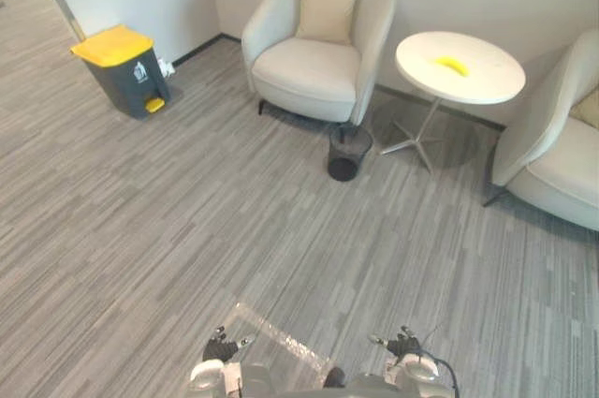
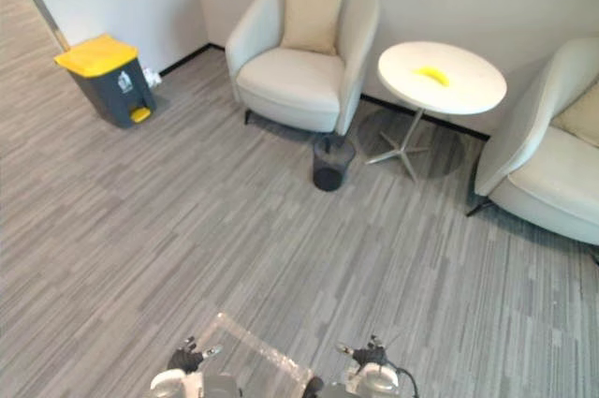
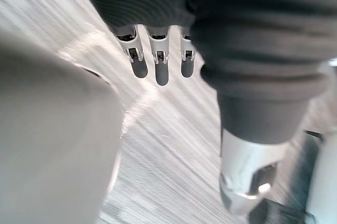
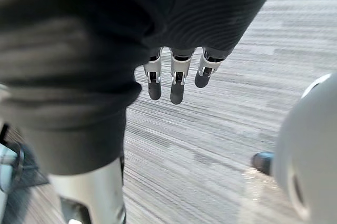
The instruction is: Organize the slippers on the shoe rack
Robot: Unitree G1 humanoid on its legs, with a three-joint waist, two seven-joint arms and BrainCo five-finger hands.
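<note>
Both hands hang low at your sides over the grey striped floor [image 1: 187, 229]. In its wrist view the left hand [image 3: 158, 60] has its fingers straight and loosely spread, holding nothing; the right hand [image 4: 176, 79] is the same — fingers relaxed, thumb apart, empty.

No slippers and no shoe rack appear in the head views. What lies ahead is a sitting corner: a cream armchair [image 1: 314, 66] with a cushion against the wall, a round white side table [image 1: 459, 66] just to its right, and part of a second armchair [image 1: 562, 154] at the right edge.

Whether the slippers are already in order somewhere out of sight cannot be judged from here. To work well, you would first need the rack and slippers in the head camera's view, keeping both hands slack and clear of the furniture.

Containers: a dark grey pedal bin [image 1: 126, 70] with a closed yellow lid stands by the left wall — contents hidden. A small dark wastebasket [image 1: 349, 152] sits between armchair and table; its inside looks dark, contents unclear. A small yellow object [image 1: 453, 65] rests on the table.
</note>
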